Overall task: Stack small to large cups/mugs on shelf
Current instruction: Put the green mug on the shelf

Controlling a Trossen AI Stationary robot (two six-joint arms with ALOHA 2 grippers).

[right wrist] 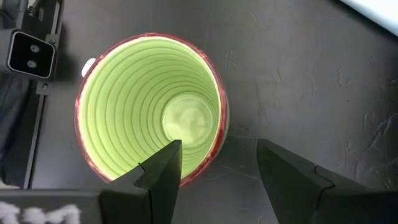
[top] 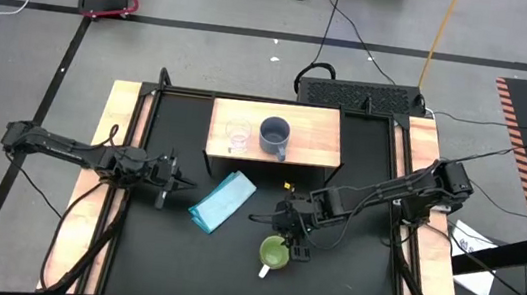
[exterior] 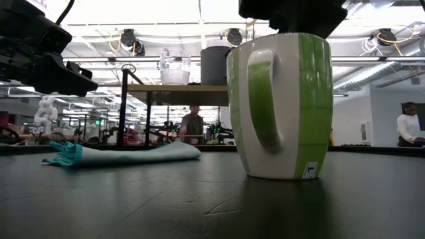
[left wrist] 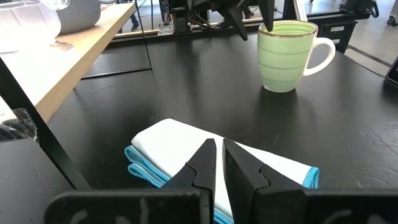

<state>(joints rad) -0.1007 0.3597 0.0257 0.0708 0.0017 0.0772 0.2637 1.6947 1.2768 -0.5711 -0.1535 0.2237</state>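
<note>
While the high view only shows the right gripper hovering over the green mug, near the table's front and right of centre, we see in the right wrist view that its fingers stand wide apart, one dipping inside the rim and the other outside the wall. The low view adds the mug's white handle and shows the mug standing upright on the black table. The left gripper waits at the left, its fingers nearly together and empty, just to the left of the folded blue cloth, as the left wrist view shows. On the shelf at the far side stand the clear glass cup and, to its right, the grey-blue mug, close but apart. Past the table, the low view shows a bright workroom with a person at centre and another person at the far right.
</note>
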